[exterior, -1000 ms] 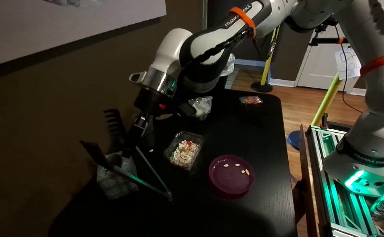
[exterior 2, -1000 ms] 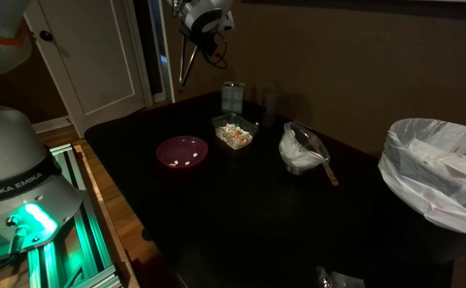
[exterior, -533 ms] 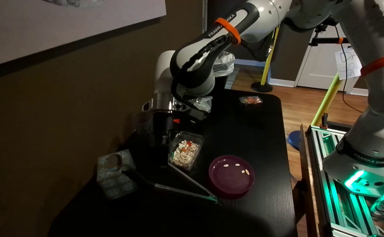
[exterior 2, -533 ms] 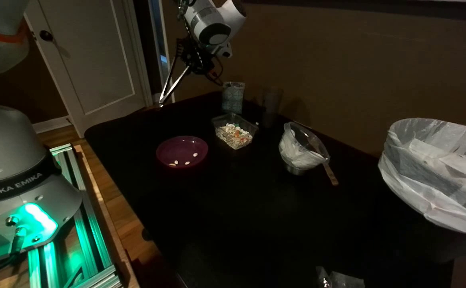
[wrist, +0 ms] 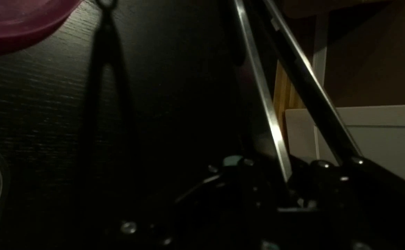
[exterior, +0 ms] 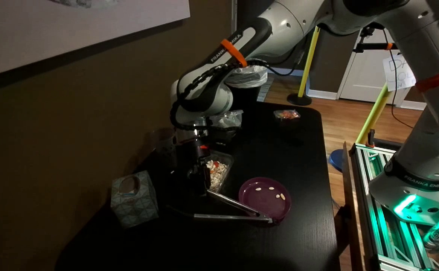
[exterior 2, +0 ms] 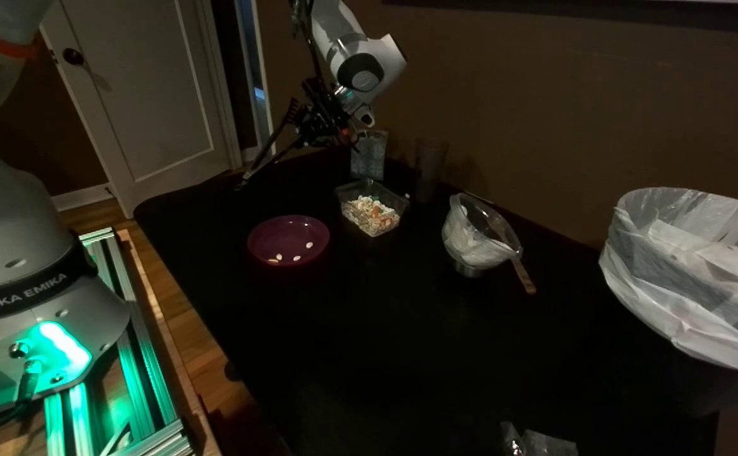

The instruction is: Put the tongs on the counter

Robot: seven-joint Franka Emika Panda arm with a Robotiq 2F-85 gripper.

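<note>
Silvery tongs (exterior: 223,217) right at the end effector (exterior: 204,186), pinched there by one arm, with the second arm free alongside. Slanting outward from the grip in a narrow V, joined end farthest off. Held in the air above the tabletop (exterior 2: 375,354), well apart from a forked shadow (wrist: 107,45) on it in the wrist view. Next outward, a plate (exterior: 261,201) with four pale bits (exterior 2: 309,245), overlapped by the joined end in an exterior view, but well apart from the tongs in the wrist view. Near the plate, a clear tub (exterior: 221,155) of flakes (exterior 2: 369,215), partly hidden behind the end effector in an exterior view. Then a patterned box (exterior: 134,205), upright, near the wall (exterior: 54,131). Farther along the tabletop, a bowl (exterior 2: 470,270) with a wooden handle (exterior 2: 524,277) slanting out beside it. Farthest, a wrapped packet (exterior: 287,114) near the end of the tabletop, and a bin (exterior 2: 666,316) past its edge.
</note>
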